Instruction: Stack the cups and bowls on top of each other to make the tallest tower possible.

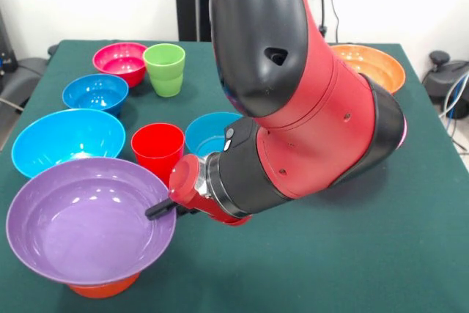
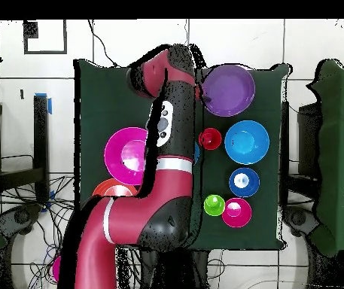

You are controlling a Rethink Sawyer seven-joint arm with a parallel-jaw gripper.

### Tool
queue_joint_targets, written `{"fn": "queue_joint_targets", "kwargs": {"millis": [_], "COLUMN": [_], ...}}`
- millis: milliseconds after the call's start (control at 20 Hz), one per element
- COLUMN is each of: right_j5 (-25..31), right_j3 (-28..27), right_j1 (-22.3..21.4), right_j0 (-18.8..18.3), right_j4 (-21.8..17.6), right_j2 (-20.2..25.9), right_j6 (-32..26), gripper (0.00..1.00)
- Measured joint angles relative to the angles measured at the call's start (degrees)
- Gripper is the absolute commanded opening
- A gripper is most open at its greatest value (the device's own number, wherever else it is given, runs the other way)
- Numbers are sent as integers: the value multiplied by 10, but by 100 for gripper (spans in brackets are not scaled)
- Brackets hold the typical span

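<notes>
Fingers (image 1: pixel 157 210) on purple bowl (image 1: pixel 80 221) rim, grip unclear; overhead shows hot-pink bowl (image 2: pixel 123 154)

Legible text, labels, brands, numbers, signs: none found. Red and black arm (image 1: pixel 293 100): plain housing, no readable marking in either view. Purple bowl (image 1: pixel 88 221), red cup (image 1: pixel 157 148), green cup (image 1: pixel 165 67) and the remaining bowls: unmarked glossy plastic. Green table cover (image 1: pixel 352 254): plain, no print. Pale panel on the arm (image 2: pixel 163 124) in the overhead view: too small to read.
</notes>
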Motion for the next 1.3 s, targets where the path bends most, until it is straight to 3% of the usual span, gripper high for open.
{"fn": "queue_joint_targets", "kwargs": {"millis": [1300], "right_j5": [0], "right_j3": [-21], "right_j1": [6], "right_j0": [-2], "right_j4": [0], "right_j2": [-14], "right_j6": [-2], "gripper": [0]}}
